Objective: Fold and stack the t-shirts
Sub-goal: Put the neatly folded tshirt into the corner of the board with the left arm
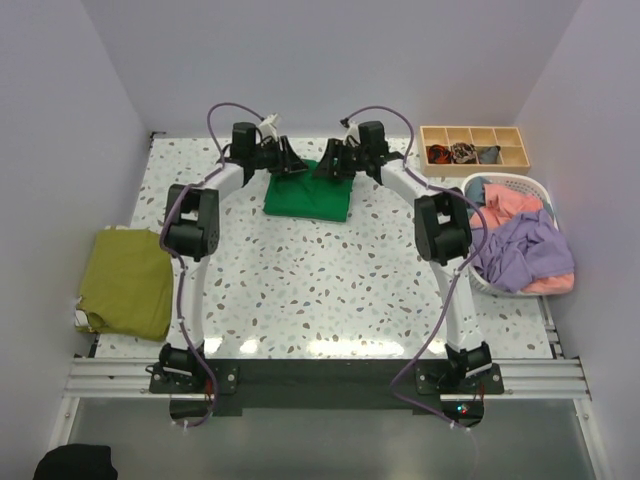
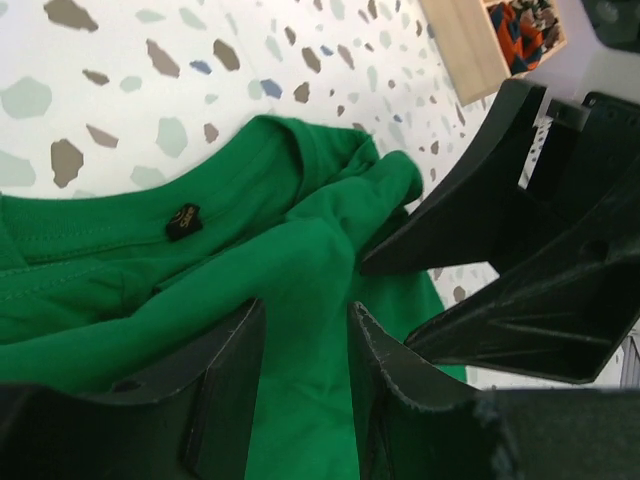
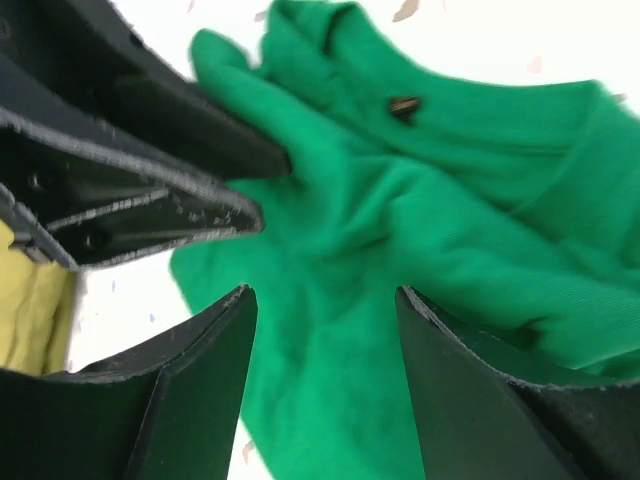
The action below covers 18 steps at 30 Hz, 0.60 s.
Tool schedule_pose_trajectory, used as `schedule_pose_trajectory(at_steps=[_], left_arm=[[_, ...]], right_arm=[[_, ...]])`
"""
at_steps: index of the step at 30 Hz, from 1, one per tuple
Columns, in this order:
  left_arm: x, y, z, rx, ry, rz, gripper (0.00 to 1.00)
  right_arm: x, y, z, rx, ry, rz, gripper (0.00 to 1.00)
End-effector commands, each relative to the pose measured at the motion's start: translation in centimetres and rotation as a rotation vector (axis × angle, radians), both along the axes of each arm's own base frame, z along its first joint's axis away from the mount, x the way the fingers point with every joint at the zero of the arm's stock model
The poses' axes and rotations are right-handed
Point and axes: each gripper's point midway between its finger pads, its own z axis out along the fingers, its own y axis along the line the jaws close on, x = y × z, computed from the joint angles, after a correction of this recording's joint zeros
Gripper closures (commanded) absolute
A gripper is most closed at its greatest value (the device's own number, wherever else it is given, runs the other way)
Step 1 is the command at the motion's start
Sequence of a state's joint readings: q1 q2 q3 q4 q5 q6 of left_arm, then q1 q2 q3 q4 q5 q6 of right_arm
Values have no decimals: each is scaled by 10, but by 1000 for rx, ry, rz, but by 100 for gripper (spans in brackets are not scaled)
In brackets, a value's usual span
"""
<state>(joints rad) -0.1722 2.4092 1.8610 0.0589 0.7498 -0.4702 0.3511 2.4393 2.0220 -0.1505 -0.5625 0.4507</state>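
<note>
Green t-shirt (image 1: 308, 198) sits directly under both grippers, a rumpled fold on the speckled table (image 1: 330, 290). I have both tools down at its far edge, tips nearly meeting.

Left gripper (image 1: 288, 166): in its wrist view the jaws stand at a narrowish gap (image 2: 305, 312), and a ridge of green cloth (image 2: 250, 260) runs up into that gap. I can't tell if it's pinched or only lying between the fingers (image 2: 232, 380). The collar's black label (image 2: 182, 220) is just past the left finger. The right gripper (image 2: 500, 230) is close ahead on the right side, its tip on the cloth.

Right gripper (image 1: 330, 165): jaws wide (image 3: 325, 292), the green shirt (image 3: 450, 200) is spread below and between them, and nothing is clamped. The left gripper (image 3: 150, 150) is close by at its upper left, tip touching the fabric.

Olive-yellow t-shirt (image 1: 125, 280) lies well off to the outside of the left arm, at the table edge. The white basket (image 1: 545, 190) is outside the right arm, holding the coral-pink (image 1: 510, 205), lavender (image 1: 525, 250) and blue (image 1: 475, 188) shirts. The wooden tray (image 1: 475, 147) is just beyond the basket.
</note>
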Motion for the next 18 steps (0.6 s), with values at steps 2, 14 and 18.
schedule_pose_trajectory(at_steps=[2,14,18], left_arm=[[23,1,15,-16,-125,2,54],[69,44,-29,193,-164,171,47],[73,59,-59,269,-126,215,47]], right_arm=[[32,-10,1,-71,-95,-43,38],[70,-50,-43,-312,-154,-150,36],[72,-64,-45,-354,-181,-178,36]])
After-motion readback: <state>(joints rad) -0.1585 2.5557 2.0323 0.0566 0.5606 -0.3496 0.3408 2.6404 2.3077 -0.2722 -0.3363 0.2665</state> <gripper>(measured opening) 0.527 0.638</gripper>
